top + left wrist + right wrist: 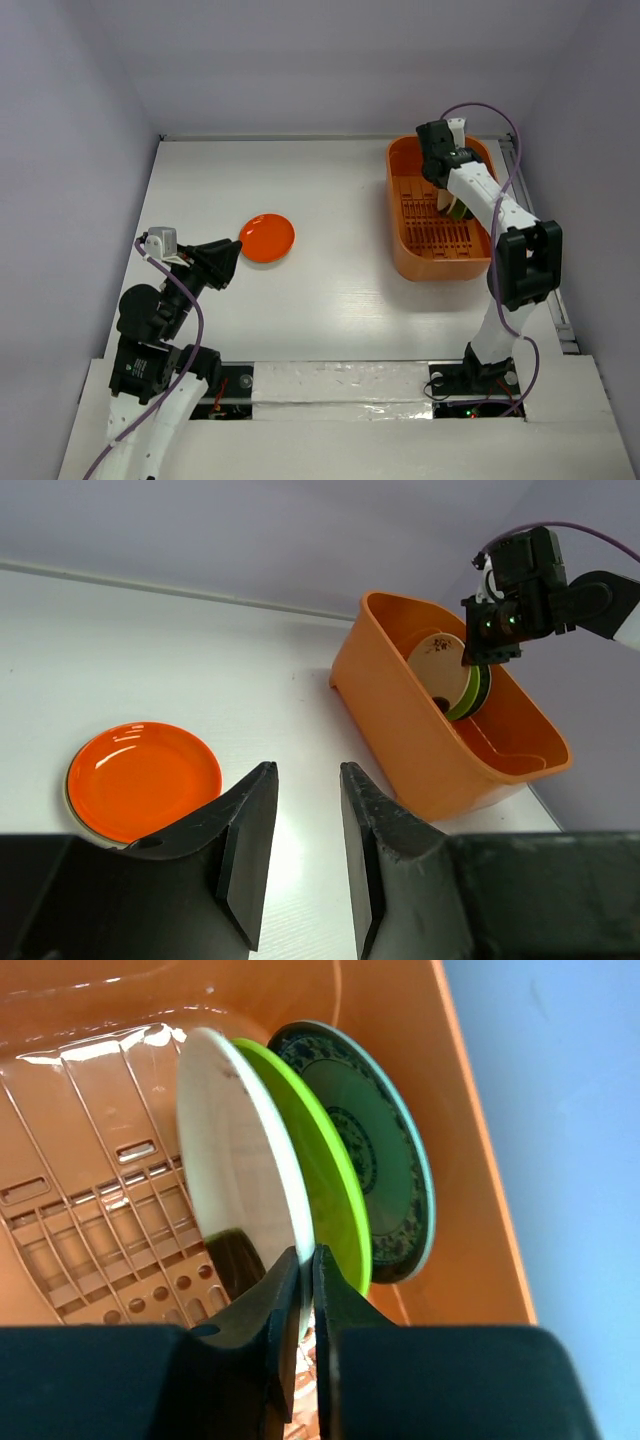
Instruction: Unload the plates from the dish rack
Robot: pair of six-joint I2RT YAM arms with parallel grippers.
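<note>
Four plates show. One orange plate [267,237] lies flat, left of the middle. Three stand on edge in the one orange rack [480,1210] at far right: cream plate [230,1150], green plate [320,1180] and teal patterned plate [385,1180]. The table [340,290] is white and the walls [320,60] pale lilac-grey. The right gripper [306,1260] pinches the cream plate's rim, jaws almost together. The left gripper [305,775] hangs near the orange plate, jaws narrowly apart and empty.

"How's the left arm [150,340] sitting?"
"Folded low near its base. The left gripper [305,780] has its fingers parted, with nothing between them."
"And the right arm [500,230]?"
"Stretched forward, wrist bent down, with the right gripper [300,1265] pinched onto the cream plate [235,1150] at its rim."
</note>
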